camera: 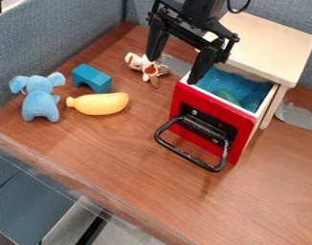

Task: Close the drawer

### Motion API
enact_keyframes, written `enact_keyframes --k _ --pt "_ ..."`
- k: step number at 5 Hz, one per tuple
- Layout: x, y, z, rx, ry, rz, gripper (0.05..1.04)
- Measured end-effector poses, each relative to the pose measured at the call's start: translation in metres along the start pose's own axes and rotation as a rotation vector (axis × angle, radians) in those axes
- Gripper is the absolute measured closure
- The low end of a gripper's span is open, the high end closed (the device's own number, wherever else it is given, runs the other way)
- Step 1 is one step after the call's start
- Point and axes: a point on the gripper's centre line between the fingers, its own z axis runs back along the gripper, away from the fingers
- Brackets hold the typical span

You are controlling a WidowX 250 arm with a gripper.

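- The claw [172, 70] hung at the far side, over the drawer's left far corner, its two fingers spread wide and holding nothing.
- The drawer [208, 128], red in front, stood pulled out of the wooden box [273, 45] at the far right, facing near and a little left.
- Its black handle [187, 155] stuck out on the near side.
- Inside lay blue lining [248, 88] and something green [228, 97].
- A brown and white plush [146, 66] lay left of the drawer.
- Farther left were a yellow toy [100, 104], a blue arch block [93, 78] just beyond it, and a blue elephant [40, 98].
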Motion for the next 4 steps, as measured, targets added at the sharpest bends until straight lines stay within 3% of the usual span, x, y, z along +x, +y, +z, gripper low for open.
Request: enact_keyframes --k 1,2,4 --pt "-0.002 -0.002 -0.009 -0.001 0.031 -0.002 0.083" --pt "-0.026 -0.027 -0.014 -0.033 0.037 -0.072 0.083" --pt "-0.073 -0.028 -0.017 -0.113 -0.145 -0.133 0.083"
